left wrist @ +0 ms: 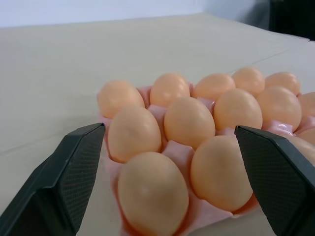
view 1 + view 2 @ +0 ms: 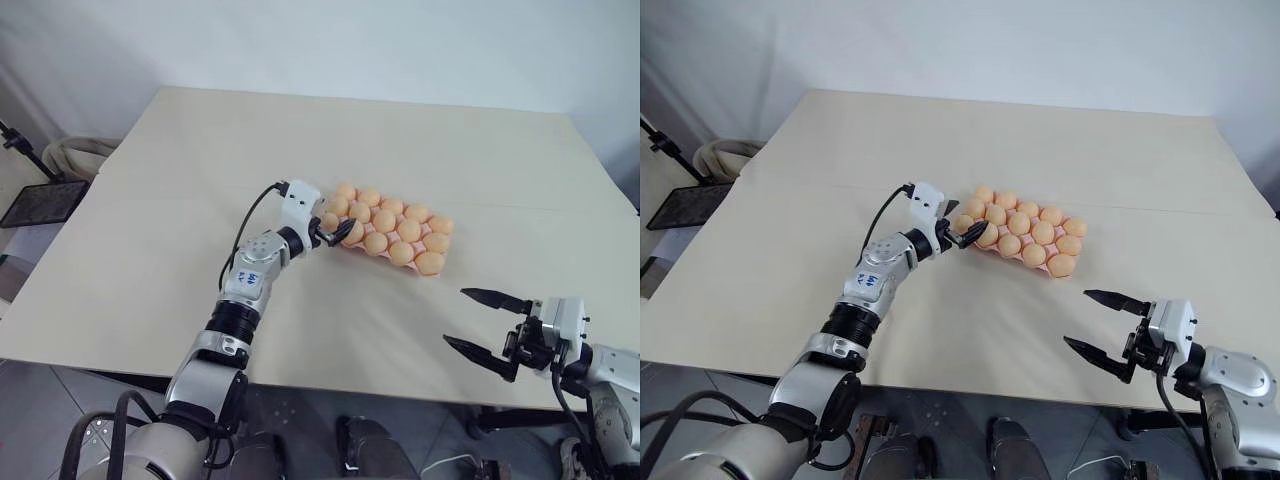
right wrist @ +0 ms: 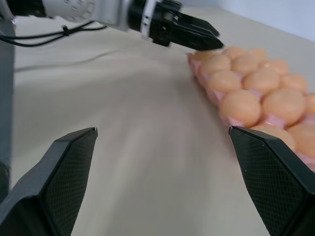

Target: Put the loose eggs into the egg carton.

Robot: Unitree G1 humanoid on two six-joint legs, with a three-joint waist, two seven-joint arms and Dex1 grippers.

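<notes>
The pink egg carton [image 2: 350, 245] lies right of the table's middle, its cups filled with several pale orange eggs [image 2: 385, 220]. Loose eggs are out of view; every egg I see sits in a cup. My left gripper [image 2: 338, 232] hovers open at the carton's left end, level with the eggs. In the left wrist view its fingers [image 1: 74, 172] straddle the nearest eggs [image 1: 152, 191] with gaps on both sides. Open and holding nothing, my right gripper [image 2: 454, 316] hangs over the table's front right edge, well clear of the carton [image 3: 231, 120].
The beige table [image 2: 180, 170] spreads wide around the carton. Off its left side stand a black mesh tray [image 2: 42, 203] and a pale coiled object [image 2: 75, 155]. The table's front edge runs just under my right gripper.
</notes>
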